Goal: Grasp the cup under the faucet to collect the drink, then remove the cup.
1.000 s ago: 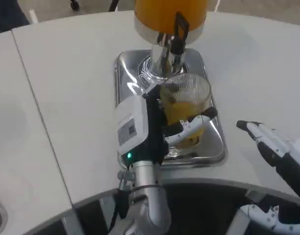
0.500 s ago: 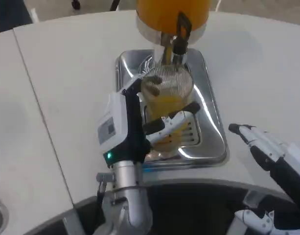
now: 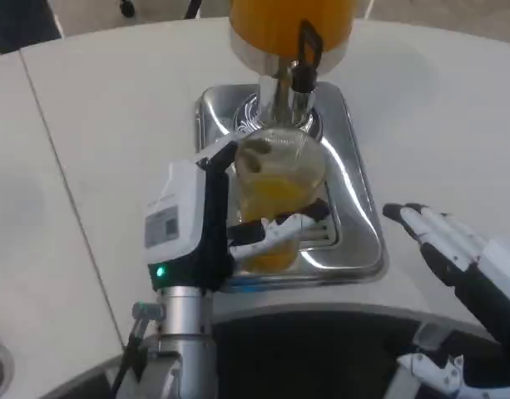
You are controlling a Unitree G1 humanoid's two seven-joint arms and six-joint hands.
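**Keeping the cup level as it leaves the tray**

Your left hand (image 3: 238, 229) is gripping the cup (image 3: 278, 195), part-filled, over the tray (image 3: 354, 208) below the faucet (image 3: 298, 66). You are drawing it clear; keep it upright. Your right hand (image 3: 454, 253) is waiting with fingers spread above the bench (image 3: 96, 133).

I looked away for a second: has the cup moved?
Yes. The left hand has carried the cup slightly leftward over the steel tray: it was just right of the tray's centre and now sits slightly left of the faucet.
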